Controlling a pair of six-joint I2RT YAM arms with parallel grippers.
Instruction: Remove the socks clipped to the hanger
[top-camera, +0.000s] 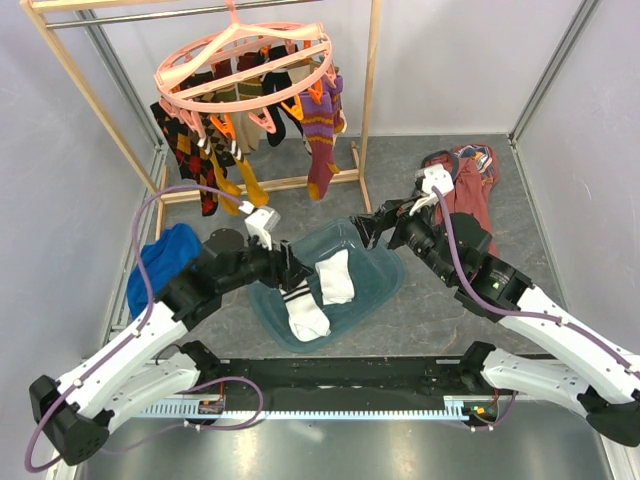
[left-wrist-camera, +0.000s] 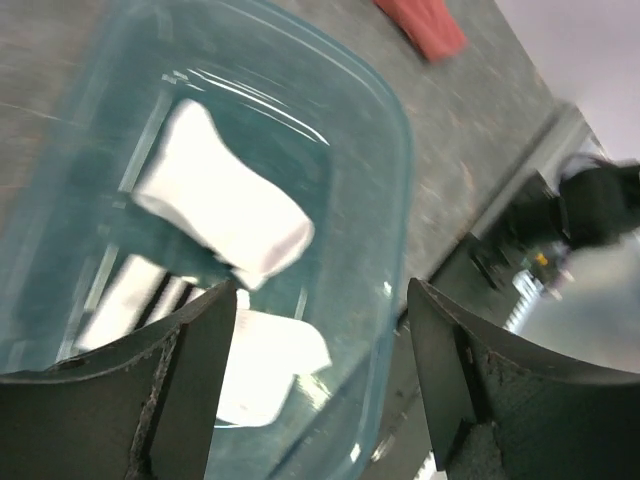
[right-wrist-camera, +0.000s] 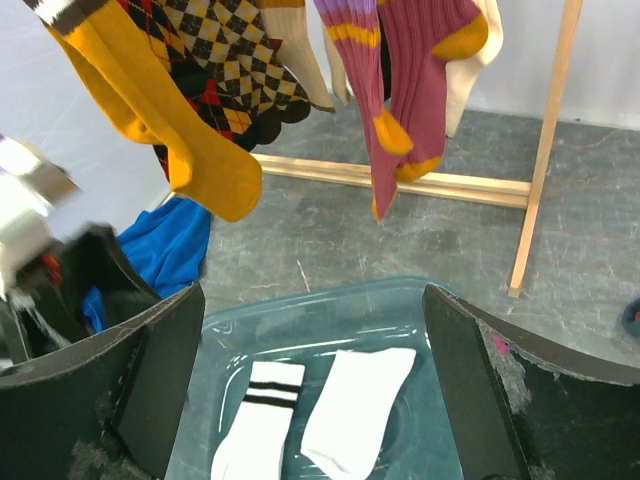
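Socks (top-camera: 318, 140) clipped on hanger (top-camera: 245, 62), hung at rack (top-camera: 372, 100), far side of tabletop. Long axis vertical, toes down. Two white socks (top-camera: 335, 280) lie in bin (top-camera: 385, 275).
Left jaws: spread, empty, aimed down into bin.
Right jaws: spread, empty, at bin's far rim, facing hanging row; socks lie ahead and above.
Right arm nearer purple sock (right-wrist-camera: 350, 60); mustard sock (right-wrist-camera: 195, 150) further left.
Judgement: next grab needs upward reach.
Clips cut off in right wrist view and crowded from top; sock count unclear. Left wrist view blurred.

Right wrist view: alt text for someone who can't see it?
Two white socks, one black-striped, lie in a blue tub. Above hang a mustard sock, an argyle sock and a purple sock. The open right gripper frames the sides.
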